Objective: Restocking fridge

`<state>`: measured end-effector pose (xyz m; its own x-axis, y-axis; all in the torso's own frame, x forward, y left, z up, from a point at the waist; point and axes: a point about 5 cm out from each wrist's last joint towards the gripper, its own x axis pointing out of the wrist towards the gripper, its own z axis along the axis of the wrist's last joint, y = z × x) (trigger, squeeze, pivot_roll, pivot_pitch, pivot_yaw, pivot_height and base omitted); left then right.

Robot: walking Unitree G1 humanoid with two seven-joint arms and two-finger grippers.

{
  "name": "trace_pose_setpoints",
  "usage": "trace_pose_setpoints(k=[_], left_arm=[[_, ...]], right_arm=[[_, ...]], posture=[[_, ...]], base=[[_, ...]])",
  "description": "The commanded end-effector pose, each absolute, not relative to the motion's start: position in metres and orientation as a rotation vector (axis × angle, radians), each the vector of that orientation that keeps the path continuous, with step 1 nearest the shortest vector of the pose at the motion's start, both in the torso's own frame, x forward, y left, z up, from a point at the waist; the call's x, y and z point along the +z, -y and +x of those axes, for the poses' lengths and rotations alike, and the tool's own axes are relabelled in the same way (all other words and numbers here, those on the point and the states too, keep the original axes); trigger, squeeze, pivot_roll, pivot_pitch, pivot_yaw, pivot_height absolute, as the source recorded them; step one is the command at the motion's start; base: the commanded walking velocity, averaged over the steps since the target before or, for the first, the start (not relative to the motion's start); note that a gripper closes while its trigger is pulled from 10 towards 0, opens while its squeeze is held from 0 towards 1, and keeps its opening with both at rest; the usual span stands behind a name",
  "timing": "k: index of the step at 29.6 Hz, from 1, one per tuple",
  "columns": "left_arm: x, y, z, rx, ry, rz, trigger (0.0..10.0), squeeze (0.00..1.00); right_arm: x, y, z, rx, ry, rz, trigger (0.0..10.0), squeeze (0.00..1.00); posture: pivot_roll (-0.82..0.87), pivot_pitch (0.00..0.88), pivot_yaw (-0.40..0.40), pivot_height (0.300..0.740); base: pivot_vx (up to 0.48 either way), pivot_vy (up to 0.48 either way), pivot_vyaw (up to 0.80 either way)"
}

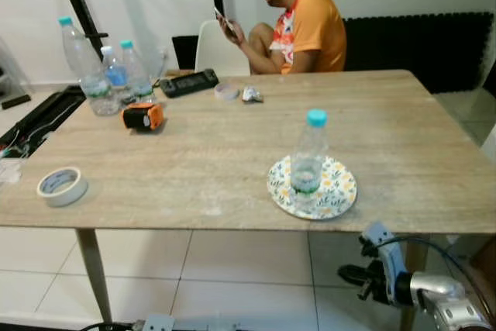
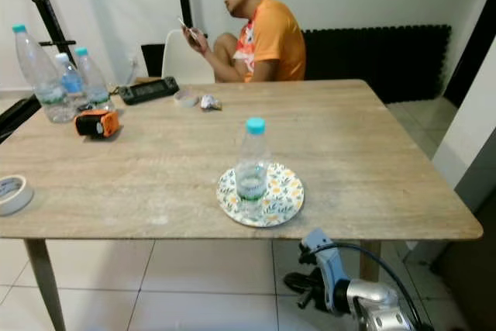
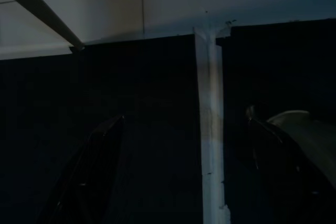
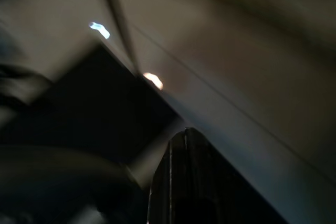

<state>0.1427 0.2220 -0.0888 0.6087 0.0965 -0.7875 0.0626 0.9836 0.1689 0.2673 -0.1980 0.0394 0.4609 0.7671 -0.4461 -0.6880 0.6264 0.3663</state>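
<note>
Left eye view: water bottle (image 1: 309,154) stands upright on floral plate (image 1: 335,191) near the wooden table's (image 1: 403,129) front edge, presumably staged for pickup; right gripper (image 1: 355,275), jaw state indiscernible, hangs below that edge over tiled floor (image 1: 232,269); seated person (image 1: 302,25) behind the table.

Home dining area, lived-in. Wood-grain dining table (image 1: 403,137) on white tiled floor (image 1: 232,269), plain white walls. Floral plate (image 1: 339,191) centre-right of frame with a water bottle (image 1: 310,153) standing on it; three more bottles (image 1: 105,75) upper left. Household clutter on the tabletop: tape roll (image 1: 62,186) at left edge, orange tape measure (image 1: 142,116), black handheld console (image 1: 188,82). Person in orange shirt (image 1: 310,29) sits at the far side, top centre, looking at a phone, white chair (image 1: 213,50) beside.
</note>
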Motion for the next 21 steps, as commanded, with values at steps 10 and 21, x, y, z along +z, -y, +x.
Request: trace_pose_setpoints(k=[10, 21], left_arm=[[-0.087, -0.231, 0.138, -0.024, -0.887, 0.243, 10.0, 0.00], [-0.084, -0.225, 0.143, -0.044, -0.831, 0.245, 10.0, 0.00]], right_arm=[[0.132, 0.172, 0.310, 0.966, -0.182, 0.357, 10.0, 0.00], [0.179, 0.180, 0.326, 0.879, -0.001, 0.493, 10.0, 1.00]], posture=[[-0.14, 0.033, 0.030, 0.740], [-0.13, 0.026, 0.027, 0.740]], base=[[0.000, 0.000, 0.00], [0.000, 0.000, 0.00]])
